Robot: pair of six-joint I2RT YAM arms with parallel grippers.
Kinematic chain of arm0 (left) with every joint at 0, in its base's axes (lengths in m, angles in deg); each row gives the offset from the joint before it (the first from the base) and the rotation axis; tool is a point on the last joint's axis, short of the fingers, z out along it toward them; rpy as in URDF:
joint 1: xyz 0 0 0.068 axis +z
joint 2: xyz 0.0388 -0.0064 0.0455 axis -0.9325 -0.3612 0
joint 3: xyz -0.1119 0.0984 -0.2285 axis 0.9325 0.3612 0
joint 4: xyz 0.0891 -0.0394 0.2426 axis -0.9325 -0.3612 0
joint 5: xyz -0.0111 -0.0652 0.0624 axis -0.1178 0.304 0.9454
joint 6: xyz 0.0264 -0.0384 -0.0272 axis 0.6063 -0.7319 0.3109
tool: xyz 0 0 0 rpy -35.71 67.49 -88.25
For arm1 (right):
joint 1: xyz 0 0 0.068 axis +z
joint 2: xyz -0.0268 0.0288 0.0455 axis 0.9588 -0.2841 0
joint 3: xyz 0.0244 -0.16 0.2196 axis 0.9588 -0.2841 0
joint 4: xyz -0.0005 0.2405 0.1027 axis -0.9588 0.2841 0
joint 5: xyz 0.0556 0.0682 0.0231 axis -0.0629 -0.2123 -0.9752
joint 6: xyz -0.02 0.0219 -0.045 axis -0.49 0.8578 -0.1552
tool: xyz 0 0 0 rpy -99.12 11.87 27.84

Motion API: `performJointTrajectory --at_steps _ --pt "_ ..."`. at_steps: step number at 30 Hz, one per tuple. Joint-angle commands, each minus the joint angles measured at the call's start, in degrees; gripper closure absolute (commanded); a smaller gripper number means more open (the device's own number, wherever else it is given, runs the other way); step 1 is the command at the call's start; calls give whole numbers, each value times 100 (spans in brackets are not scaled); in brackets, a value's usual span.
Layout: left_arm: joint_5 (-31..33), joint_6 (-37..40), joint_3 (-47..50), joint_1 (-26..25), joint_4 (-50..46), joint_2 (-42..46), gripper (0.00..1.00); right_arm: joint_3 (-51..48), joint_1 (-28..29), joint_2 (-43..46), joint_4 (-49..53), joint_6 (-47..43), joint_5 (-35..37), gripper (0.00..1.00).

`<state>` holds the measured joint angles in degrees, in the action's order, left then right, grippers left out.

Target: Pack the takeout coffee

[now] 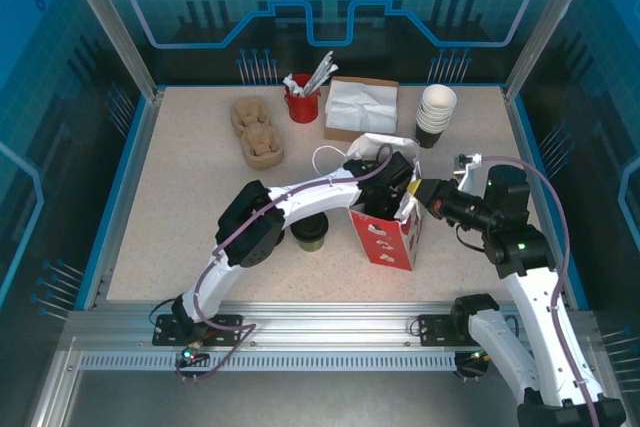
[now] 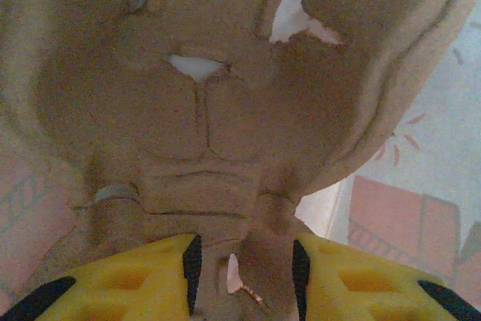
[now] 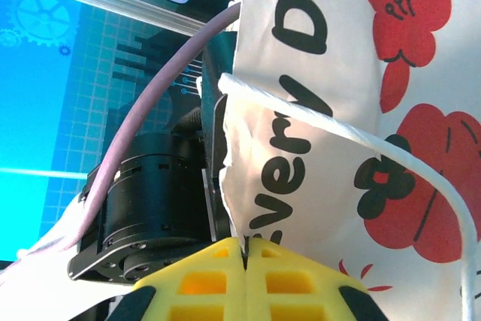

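Closest to your left wrist lens, the left claw (image 2: 244, 262) has its yellow fingers set narrow, with the brown pulp carrier (image 2: 203, 133) beyond the black pads and nothing pinched between them. That carrier takes up nearly all of that view. Past its right rim you can see a pale wall with red print, which looks like the inside of the paper bag (image 1: 385, 237), though at this range I can't tell how deep the carrier sits.

From above, your left arm arches over the table (image 1: 180, 197) and its claw is at the open mouth of the red-and-white bag. Your right claw (image 3: 244, 244) comes in from the other side. Its jaws are fully closed on the bag's top edge, with white paper caught in the seam between them, and the white cord handle (image 3: 338, 129) loops just above.

Your takeout coffee (image 1: 311, 236) stands upright on the table with its black lid on and its olive-green wall showing. It is just left of the bag's foot, tucked under the left forearm. It sits nearer the arm bases than the left claw does. Neither claw touches it, and the bag stands between it and the right claw.

Along the far side, left to right, you have one spare two-cup carrier, a red cup (image 1: 303, 105) holding white sticks, a napkin box (image 1: 360, 107), and a stack of white cups (image 1: 438, 102) with something black at its base.
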<state>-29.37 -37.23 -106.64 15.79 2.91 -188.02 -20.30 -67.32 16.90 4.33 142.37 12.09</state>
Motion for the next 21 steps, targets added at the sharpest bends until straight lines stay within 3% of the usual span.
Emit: performJointTrajectory --at_steps 1,12,21 --pt "77 153 -14 -10 -169 656 59 384 -119 52 95 -500 -135 100" --pt "552 207 306 -5 -389 2089 57 1078 -189 -264 835 -1396 372 100" --pt "881 542 716 -3 -119 3266 56 1275 -410 -428 730 -2258 -170 100"
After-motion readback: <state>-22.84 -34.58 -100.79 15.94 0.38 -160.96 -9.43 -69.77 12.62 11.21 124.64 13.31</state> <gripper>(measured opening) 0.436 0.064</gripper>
